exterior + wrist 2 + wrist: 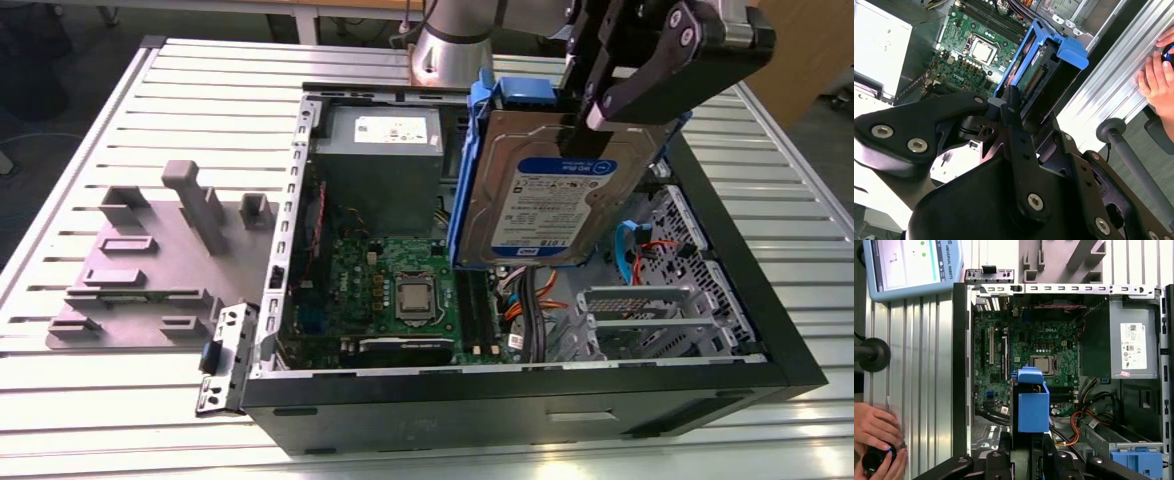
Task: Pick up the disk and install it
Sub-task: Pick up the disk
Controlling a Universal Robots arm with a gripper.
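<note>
The disk [545, 205], a silver-grey drive with a white-and-blue label and blue side rails, hangs upright above the open computer case [534, 392]. My gripper [590, 130] is shut on its upper edge, black fingers [627, 95] clamped on either side. In the second wrist view the disk [1051, 60] points down toward the motherboard, with the gripper [1010, 102] gripping its near end. In the first wrist view the disk's blue rail [1033, 402] sits over the middle of the case, just past the gripper [1026, 452].
Inside the case lie the green motherboard [400, 285], a grey power-supply box [380, 150], orange and blue cables [627, 255] and a metal drive cage [647, 320]. A grey fixture [147, 260] stands on the slatted table. A person's hands [876, 432] and a pendant [909, 265] are beside the case.
</note>
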